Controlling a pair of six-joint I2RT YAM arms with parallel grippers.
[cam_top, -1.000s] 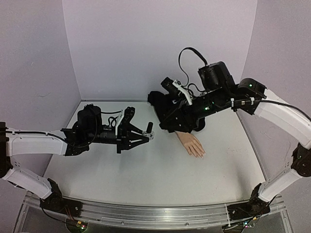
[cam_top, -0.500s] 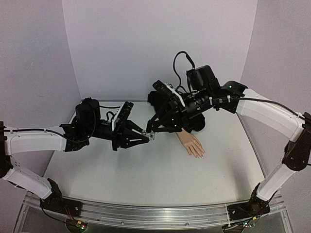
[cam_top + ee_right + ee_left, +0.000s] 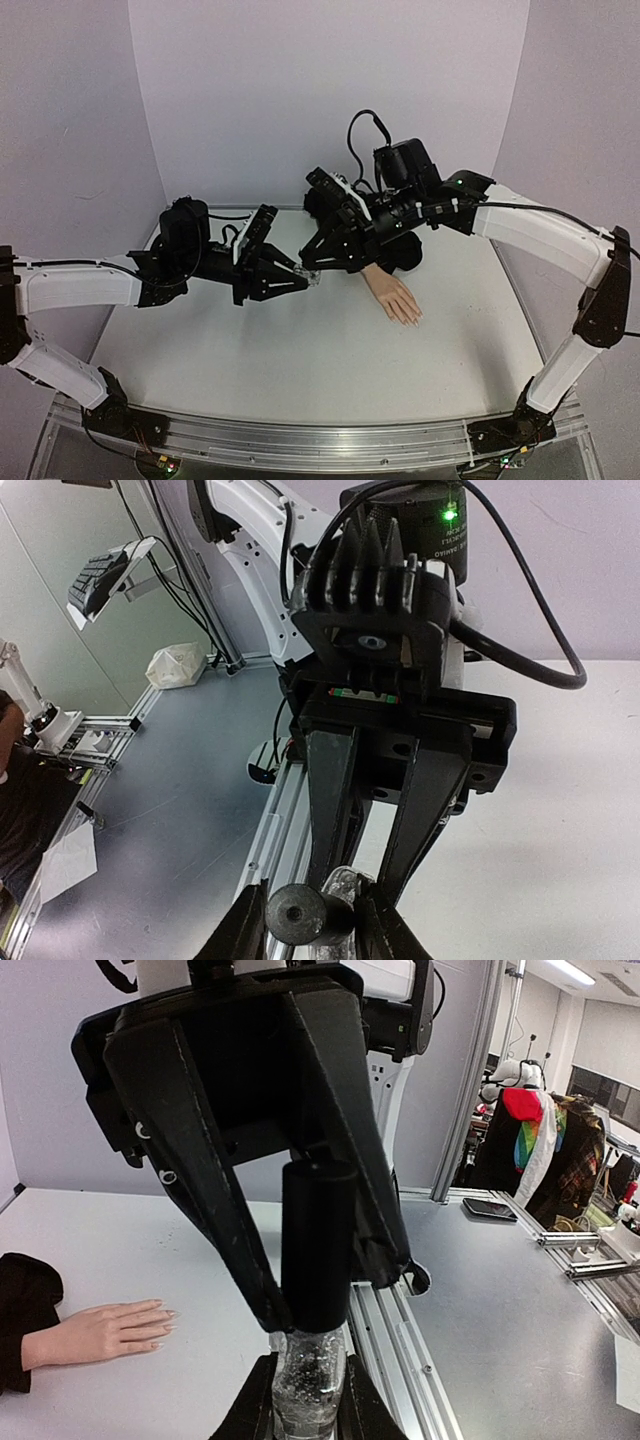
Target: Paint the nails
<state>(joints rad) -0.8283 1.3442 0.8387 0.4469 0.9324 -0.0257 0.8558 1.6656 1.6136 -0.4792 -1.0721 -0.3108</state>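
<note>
My left gripper (image 3: 306, 282) is shut on a small clear bottle (image 3: 308, 1378) and holds it above the table. My right gripper (image 3: 313, 266) meets it from the right. Its fingers (image 3: 245, 930) stand open around the bottle's dark cap (image 3: 298, 916), which also shows in the left wrist view (image 3: 318, 1245). The peach mannequin hand (image 3: 395, 296) lies flat on the table to the right of both grippers, with its black sleeve (image 3: 404, 257) behind it. Its pale nails (image 3: 411, 319) point toward the near right and also show in the left wrist view (image 3: 164, 1322).
Lilac walls (image 3: 250, 100) close the table at the back and on both sides. A metal rail (image 3: 300, 445) runs along the near edge. The white table top (image 3: 300, 370) stretches in front of the grippers.
My right gripper swung left from above the sleeve and came onto the bottle's cap. My left gripper lifted the bottle slightly and shifted right to meet it.
</note>
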